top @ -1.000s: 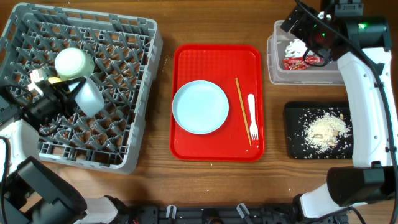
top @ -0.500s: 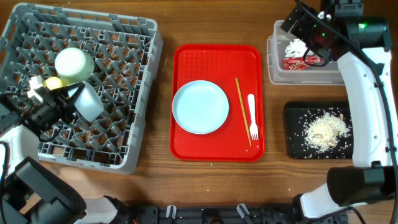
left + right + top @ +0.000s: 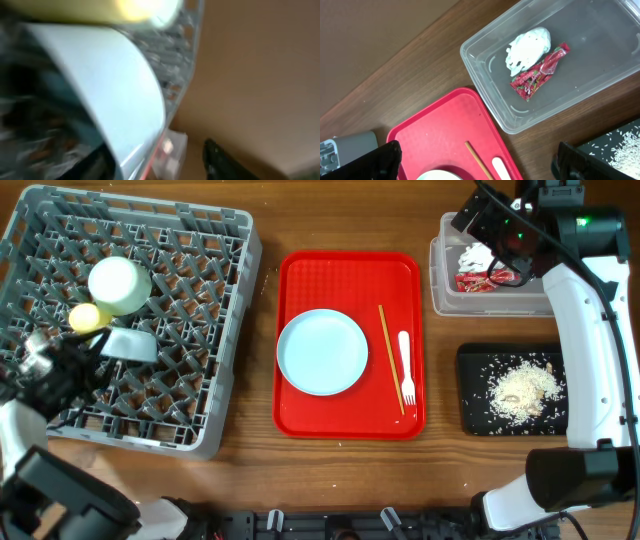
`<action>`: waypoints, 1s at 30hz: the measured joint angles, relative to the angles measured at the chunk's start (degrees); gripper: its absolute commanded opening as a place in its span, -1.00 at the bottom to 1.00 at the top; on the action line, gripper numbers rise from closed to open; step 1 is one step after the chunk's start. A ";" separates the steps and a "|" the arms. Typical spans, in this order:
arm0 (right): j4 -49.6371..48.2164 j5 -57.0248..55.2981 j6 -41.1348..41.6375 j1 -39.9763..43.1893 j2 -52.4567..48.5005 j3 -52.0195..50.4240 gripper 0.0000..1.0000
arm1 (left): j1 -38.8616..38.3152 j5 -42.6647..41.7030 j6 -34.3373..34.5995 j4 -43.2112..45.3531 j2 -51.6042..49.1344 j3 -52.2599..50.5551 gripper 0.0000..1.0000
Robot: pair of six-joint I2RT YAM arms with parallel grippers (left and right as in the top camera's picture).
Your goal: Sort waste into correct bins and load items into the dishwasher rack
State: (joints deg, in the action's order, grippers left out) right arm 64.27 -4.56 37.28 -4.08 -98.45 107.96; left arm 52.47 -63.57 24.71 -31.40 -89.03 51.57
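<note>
Rack (image 3: 200, 240), left half: pale blue bowl (image 3: 130, 343) lies tilted on the pegs, just beside yellow cup (image 3: 85, 317) and green bowl (image 3: 118, 283). Left gripper (image 3: 70, 362) at the rack's left edge: blurred, jaws half open, opening or closing unclear. Right gripper (image 3: 477, 150) over clear tub (image 3: 485, 85): jaws spread, empty.

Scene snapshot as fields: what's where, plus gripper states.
dishwasher rack: light green bowl, yellow cup, pale blue bowl
red tray: plate, chopsticks, fork
clear tub: napkin, wrapper
black tray: rice scraps
right gripper: open, empty
left gripper: by the pale blue bowl, jaws half open, opening or closing unclear
</note>
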 measured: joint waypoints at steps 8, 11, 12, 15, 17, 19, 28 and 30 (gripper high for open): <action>0.00 0.00 0.02 0.00 0.00 0.00 0.99 | 5.86 17.29 -1.01 -11.41 14.45 0.00 -0.74; -0.02 0.00 0.00 0.00 0.00 0.00 0.99 | 3.21 20.04 -1.51 -10.36 18.29 0.00 -0.92; -0.02 0.00 0.00 0.00 0.00 0.00 0.99 | 1.95 20.63 -1.31 -9.42 18.84 0.00 -0.92; -0.07 0.00 0.02 0.00 0.00 0.00 1.00 | -7.34 29.03 -1.01 -4.17 19.06 0.00 -0.92; -0.04 0.00 0.00 0.00 0.00 0.00 0.99 | -12.50 34.36 -0.55 -1.25 18.16 0.00 -0.92; -0.02 0.00 0.00 0.00 0.00 0.00 1.00 | -18.16 40.48 -0.24 0.98 16.17 0.00 -0.92; -0.02 0.00 0.00 0.00 0.00 0.00 0.99 | -24.33 58.58 2.91 -2.01 8.72 0.39 -0.92; 0.00 0.00 0.02 0.00 0.00 0.00 0.99 | -23.37 59.23 4.44 -3.32 9.11 0.50 -0.92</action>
State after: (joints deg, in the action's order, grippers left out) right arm 64.27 -4.56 37.30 -4.08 -98.45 107.96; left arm 29.10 -4.34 29.15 -34.72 -79.92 52.07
